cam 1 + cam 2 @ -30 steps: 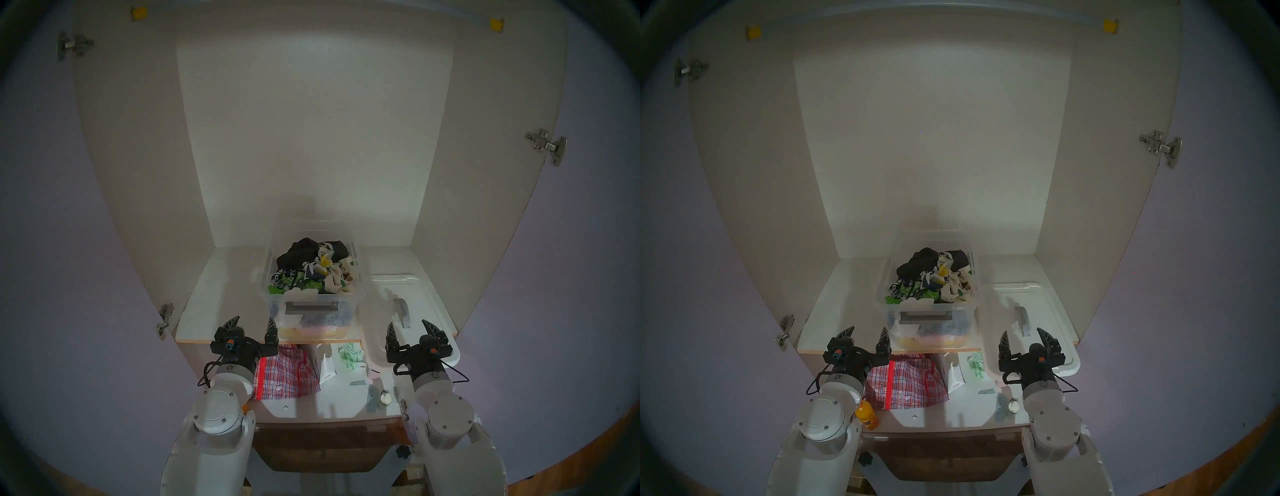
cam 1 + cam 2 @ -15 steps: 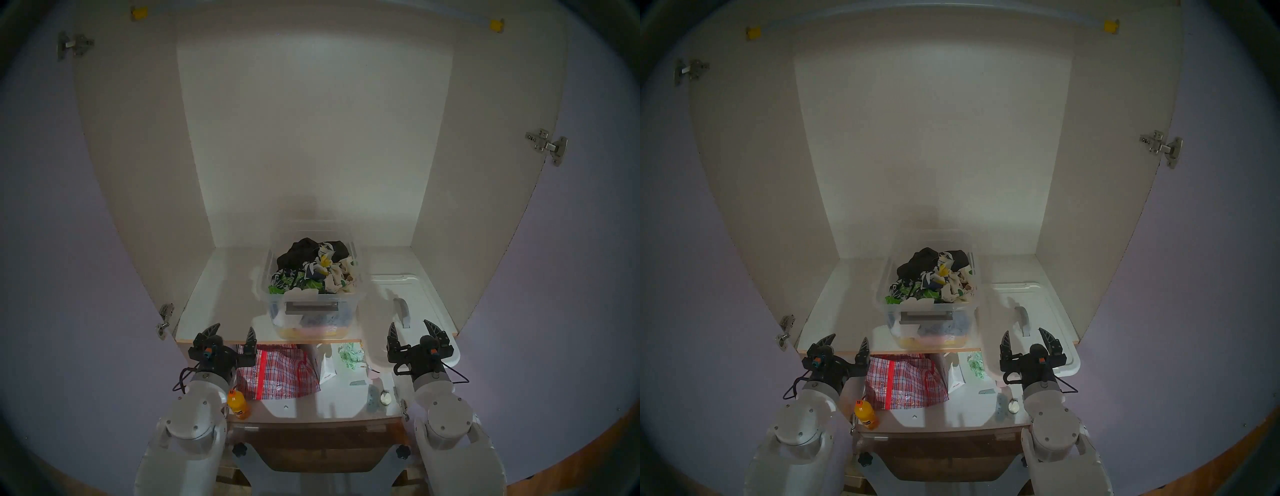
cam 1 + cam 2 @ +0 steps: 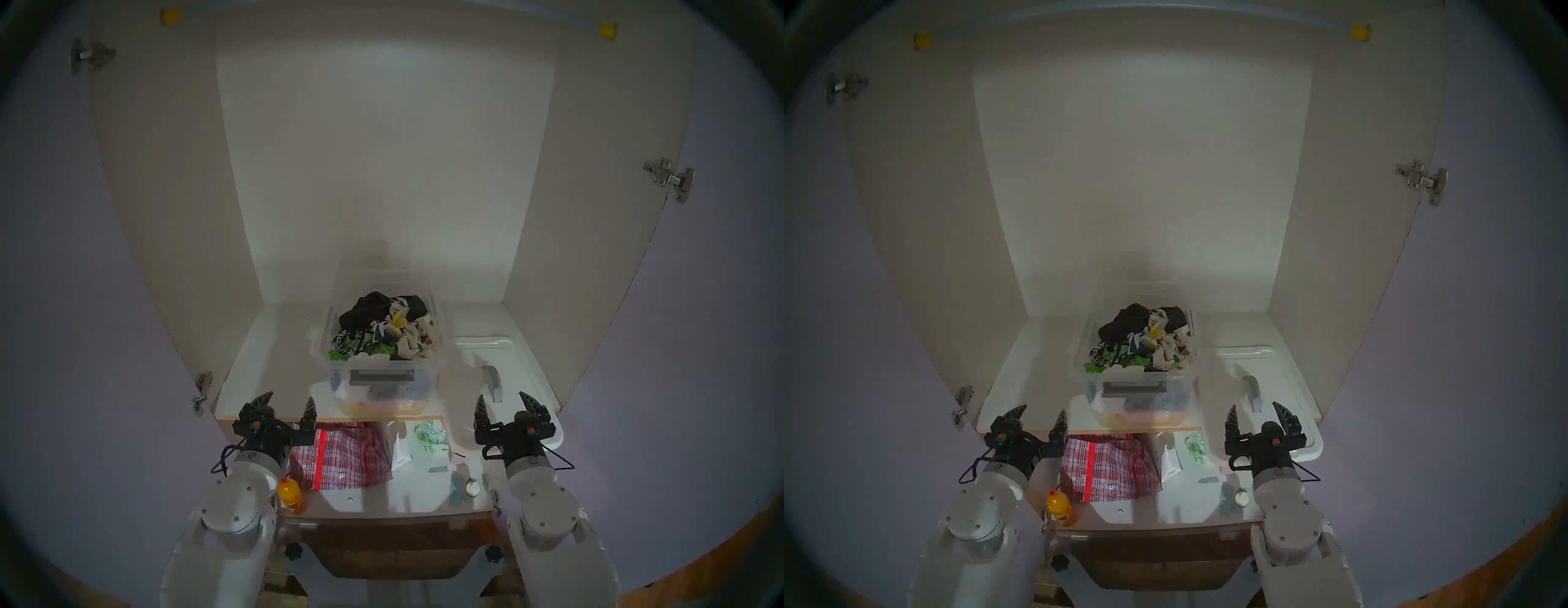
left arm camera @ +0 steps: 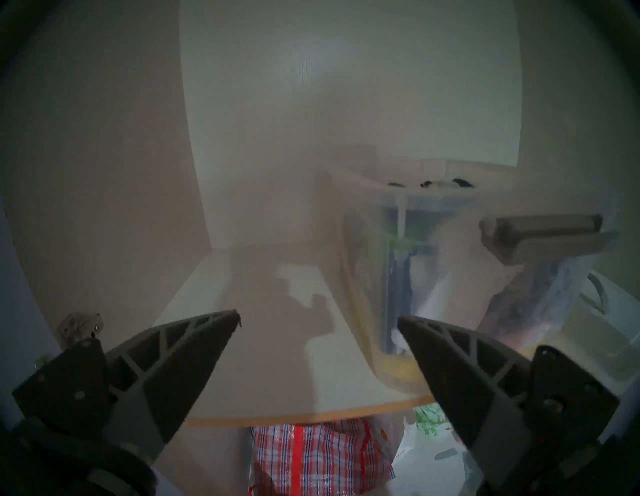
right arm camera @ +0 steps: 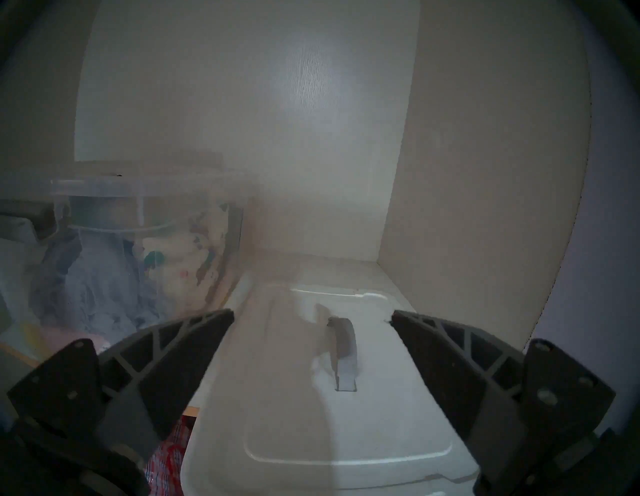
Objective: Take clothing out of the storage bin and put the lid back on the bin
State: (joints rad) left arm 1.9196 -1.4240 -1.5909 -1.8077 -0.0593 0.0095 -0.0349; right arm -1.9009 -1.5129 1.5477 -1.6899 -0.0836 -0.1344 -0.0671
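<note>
The clear storage bin (image 3: 433, 374) stands open on the cupboard shelf, its grey latch (image 3: 382, 375) facing me. The navy and white floral clothing (image 3: 373, 342) with green and yellow patches lies on top inside. The white lid (image 3: 519, 369) lies flat on the shelf right of the bin, grey handle (image 3: 492, 378) up. My left gripper (image 3: 288, 401) is open and empty at the shelf's front edge, left of the bin (image 4: 450, 277). My right gripper (image 3: 502, 399) is open and empty over the lid's near end (image 5: 346, 415), handle (image 5: 343, 343) ahead.
A black garment (image 3: 367, 308) and a cream spotted cloth (image 3: 420, 344) share the bin. On the lower surface lie a red-checked bag (image 3: 343, 456), an orange bottle (image 3: 290, 494), a white packet (image 3: 401, 450) and a green-printed cloth (image 3: 428, 435). Cupboard walls close in both sides.
My left arm has drawn back and to the left, away from the bin's front, uncovering the orange bottle. The right arm, bin, clothing and lid have not moved.
</note>
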